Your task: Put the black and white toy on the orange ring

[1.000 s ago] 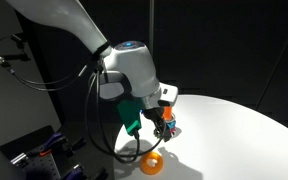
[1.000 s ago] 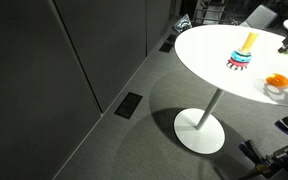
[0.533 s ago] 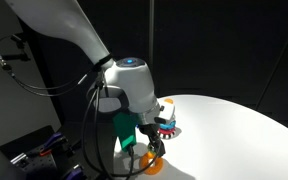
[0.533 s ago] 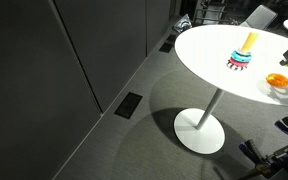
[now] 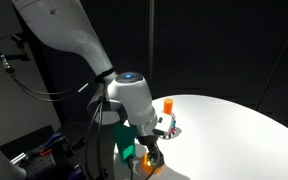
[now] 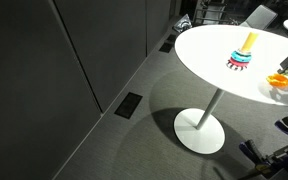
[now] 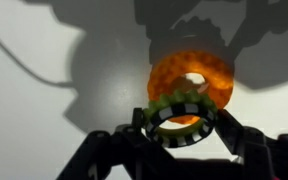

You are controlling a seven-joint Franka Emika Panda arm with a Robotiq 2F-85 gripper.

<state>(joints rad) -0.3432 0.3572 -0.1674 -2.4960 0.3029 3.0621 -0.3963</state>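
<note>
Since a second ago your arm has dropped lower toward the near edge of the table (image 6: pixel 209 45). The tool (image 7: pixel 180 122) now hangs directly over the orange ring (image 7: pixel 189 72).

Step in hand: placing. The tool is partly apart and clamped on the black and white toy (image 7: pixel 184 101). The toy hovers above the ring, a little off its hole; contact cannot be told.

Next: centre the toy over the ring, lower it until it seats, then let the jaws part.

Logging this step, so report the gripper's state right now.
Gripper: closed on the black and white toy, held over the orange ring.
</note>
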